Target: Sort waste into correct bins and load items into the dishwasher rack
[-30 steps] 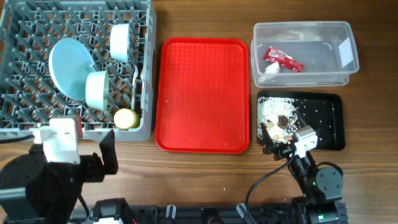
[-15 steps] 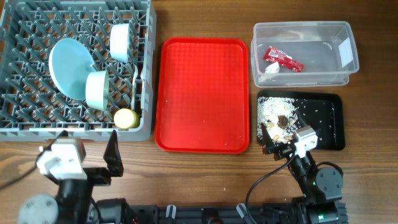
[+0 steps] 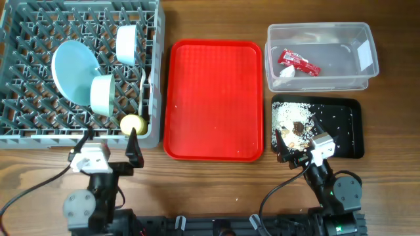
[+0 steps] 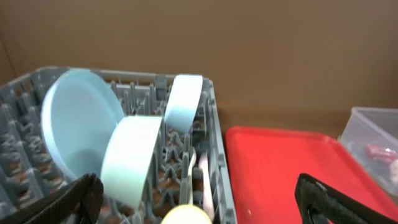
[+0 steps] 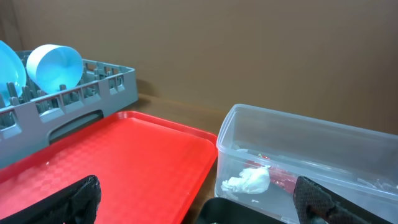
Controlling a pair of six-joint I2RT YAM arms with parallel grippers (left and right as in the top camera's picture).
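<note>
The grey dishwasher rack (image 3: 20,134) holds the pale blue plate (image 3: 71,71), two green-blue bowls (image 3: 126,44) (image 3: 102,94), the yellow cup (image 3: 133,124) and white cutlery (image 3: 144,82). The clear tub (image 3: 335,78) holds the red wrapper (image 3: 298,62) and white scrap (image 3: 287,72). The black tray (image 3: 348,131) holds rice grains and brown bits (image 3: 291,120). My left gripper (image 3: 108,147) is open and empty at the rack's front right corner, just before the cup (image 4: 185,216). My right gripper (image 3: 296,137) is open and empty over the black tray's front left.
The flat red serving tray (image 3: 213,98) lies bare between rack and bins. Both arm bases stand at the table's front edge. The right wrist view shows the tub (image 5: 298,155) with the scrap (image 5: 249,180) ahead.
My left arm has come down and moved slightly to the right, its gripper now at the rack's front right corner. The right arm has not moved.
</note>
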